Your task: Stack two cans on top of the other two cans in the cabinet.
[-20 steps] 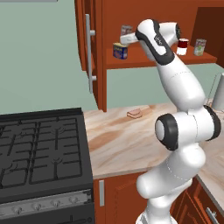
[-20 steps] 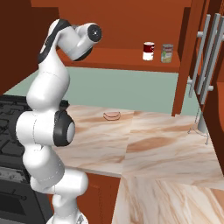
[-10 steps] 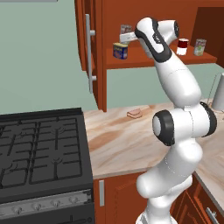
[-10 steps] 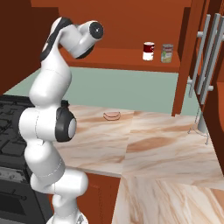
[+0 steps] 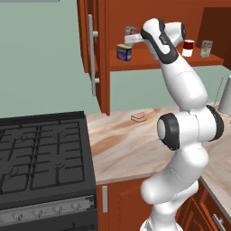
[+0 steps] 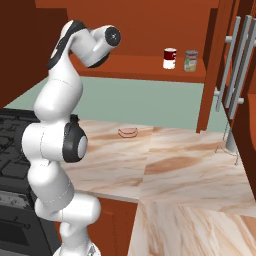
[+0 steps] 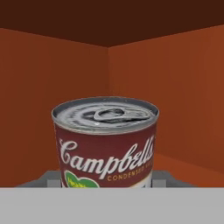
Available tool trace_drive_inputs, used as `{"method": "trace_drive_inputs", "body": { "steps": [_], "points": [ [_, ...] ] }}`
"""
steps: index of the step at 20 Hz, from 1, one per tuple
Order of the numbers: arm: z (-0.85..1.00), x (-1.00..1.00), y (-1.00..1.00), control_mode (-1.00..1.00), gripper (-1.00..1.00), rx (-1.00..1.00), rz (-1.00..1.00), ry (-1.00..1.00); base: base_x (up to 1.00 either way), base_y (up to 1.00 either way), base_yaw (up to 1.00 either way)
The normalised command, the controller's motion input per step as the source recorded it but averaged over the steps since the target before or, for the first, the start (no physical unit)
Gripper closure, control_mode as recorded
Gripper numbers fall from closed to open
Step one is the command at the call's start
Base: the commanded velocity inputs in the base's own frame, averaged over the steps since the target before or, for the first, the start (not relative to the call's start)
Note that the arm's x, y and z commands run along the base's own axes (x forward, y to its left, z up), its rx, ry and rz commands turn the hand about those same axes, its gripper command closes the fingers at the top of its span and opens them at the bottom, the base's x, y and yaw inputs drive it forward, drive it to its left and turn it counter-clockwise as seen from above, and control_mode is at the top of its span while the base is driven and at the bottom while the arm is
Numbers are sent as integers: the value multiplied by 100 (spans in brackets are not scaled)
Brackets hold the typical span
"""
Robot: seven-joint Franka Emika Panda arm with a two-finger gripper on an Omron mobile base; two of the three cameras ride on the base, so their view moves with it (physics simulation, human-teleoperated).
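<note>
My gripper (image 5: pixel 129 39) reaches into the left part of the reddish-brown cabinet (image 5: pixel 149 61) and is shut on a silver-topped can (image 7: pixel 105 140) with a red label and a touch of green. The held can (image 5: pixel 131 30) hangs just above the squat blue-and-yellow can (image 5: pixel 124 52) on the shelf; whether they touch I cannot tell. Grey fingers (image 7: pixel 51 179) flank the held can. Farther right on the shelf stand a small red can with a white band (image 5: pixel 188 48) (image 6: pixel 170 58) and a silver can with a green label (image 5: pixel 206 48) (image 6: pixel 190 60).
The cabinet's left door stands open, its silver bar handle (image 5: pixel 91 54) facing out; the right door's handles (image 6: pixel 235 65) hang at the right. Below lies a marble counter (image 6: pixel 165 170) with a small tan item (image 5: pixel 139 117), a metal stand (image 6: pixel 231 142) and a black stove (image 5: pixel 40 153).
The arm's lower joints have leaned slightly to the left. The hand stays by the blue can with the can still in its grip.
</note>
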Motion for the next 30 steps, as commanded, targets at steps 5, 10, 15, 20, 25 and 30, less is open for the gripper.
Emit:
{"method": "trace_drive_inputs", "body": {
  "steps": [5, 10, 15, 20, 25, 30],
  "points": [
    [-5, 9, 1, -100, 100, 0, 0, 0, 0, 0, 0],
    [-5, 9, 5, -100, 100, 0, 0, 0, 0, 0, 0],
    [-8, 10, 10, -100, 100, 0, 0, 0, 0, 0, 0],
    [-4, 16, 2, -100, 100, 0, 0, 0, 0, 0, 0],
    [-1, 16, 0, -100, 100, 0, 0, 0, 0, 0, 0],
    [-9, 4, 4, -100, 100, 0, 0, 0, 0, 0, 0]
  ]
}}
